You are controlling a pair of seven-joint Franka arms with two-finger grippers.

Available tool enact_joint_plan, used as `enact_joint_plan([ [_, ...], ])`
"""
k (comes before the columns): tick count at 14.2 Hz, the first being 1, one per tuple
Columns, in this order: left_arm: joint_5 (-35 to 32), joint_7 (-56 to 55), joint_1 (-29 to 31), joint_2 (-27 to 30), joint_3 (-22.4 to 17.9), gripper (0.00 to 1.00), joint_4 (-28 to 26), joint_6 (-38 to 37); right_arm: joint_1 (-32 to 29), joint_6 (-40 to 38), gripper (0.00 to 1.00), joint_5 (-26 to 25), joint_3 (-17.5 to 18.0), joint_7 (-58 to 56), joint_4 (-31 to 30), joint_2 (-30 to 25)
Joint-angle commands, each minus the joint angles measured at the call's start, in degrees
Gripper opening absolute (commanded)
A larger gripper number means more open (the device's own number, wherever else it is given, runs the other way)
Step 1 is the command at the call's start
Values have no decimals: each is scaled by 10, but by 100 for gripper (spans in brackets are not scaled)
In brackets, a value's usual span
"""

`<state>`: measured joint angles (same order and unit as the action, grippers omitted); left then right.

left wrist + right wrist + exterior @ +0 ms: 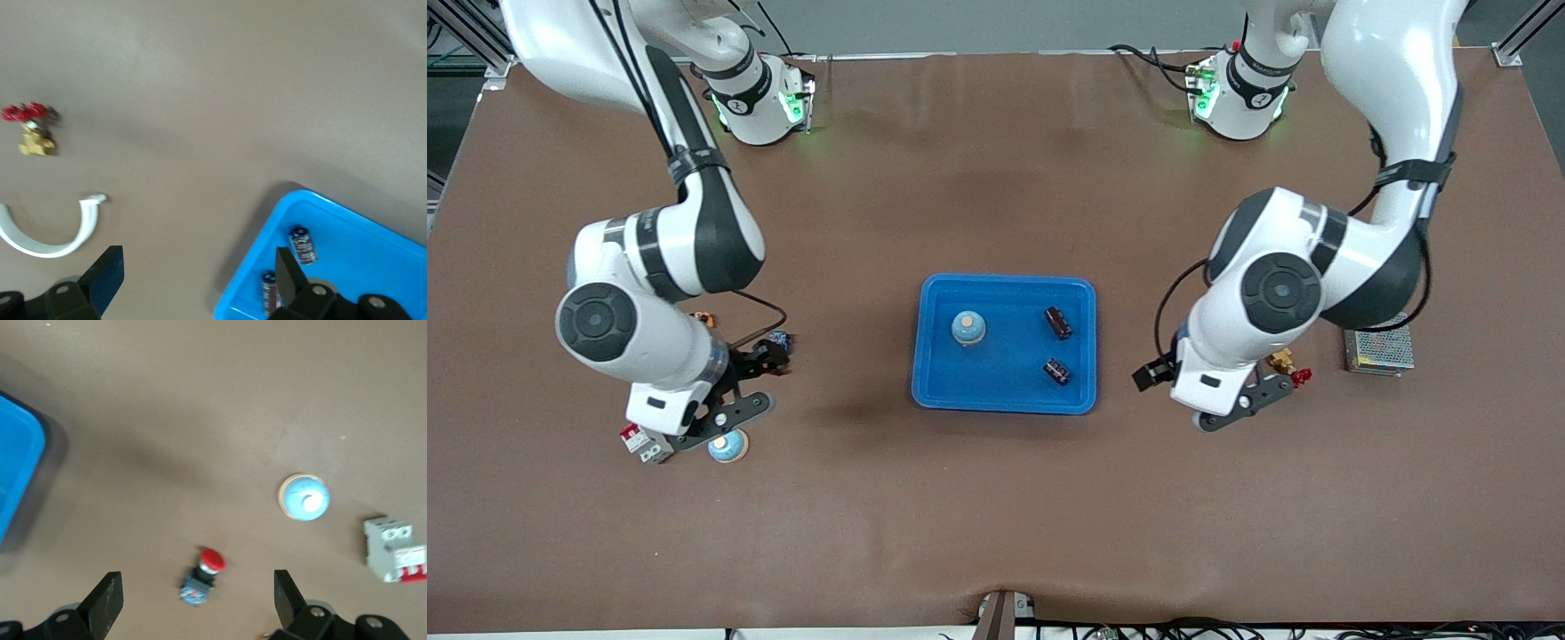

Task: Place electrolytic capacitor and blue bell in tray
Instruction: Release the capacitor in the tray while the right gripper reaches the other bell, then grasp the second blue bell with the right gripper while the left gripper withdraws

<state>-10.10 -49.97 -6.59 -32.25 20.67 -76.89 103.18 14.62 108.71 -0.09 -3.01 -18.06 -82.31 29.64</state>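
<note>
With both my sets of fingers spread empty, I judged my right fingers [725,427] should drop squarely over the second blue bell [727,446], well clear of the tray [1005,400], while my left fingers [1232,404] moved beside it.

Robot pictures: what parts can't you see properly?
- Second blue bell: front view, partly covered by the right gripper; it shows whole in the right wrist view.
- One capacitor in the tray: left wrist view, partly hidden by a finger of the left gripper.
- White curved piece: left wrist view, cut off by the picture edge.
- Small orange part: front view, mostly hidden by the right arm.
</note>
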Motion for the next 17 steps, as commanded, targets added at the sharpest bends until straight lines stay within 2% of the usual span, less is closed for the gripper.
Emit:
enact_joint_plan([
  [1,-4,59,25,32,1,100,-17,-24,-33,38,100,-12,11,-94,14,27],
  [9,-4,195,97,79,1,100,-16,-76,-85,150,100,-1,12,-242,12,98],
  [12,-4,253,118,98,1,100,-15,-90,-98,169,100,-1,12,-291,11,117],
  [17,-2,271,126,124,0,100,-14,-106,-102,198,100,0,13,-326,9,137],
])
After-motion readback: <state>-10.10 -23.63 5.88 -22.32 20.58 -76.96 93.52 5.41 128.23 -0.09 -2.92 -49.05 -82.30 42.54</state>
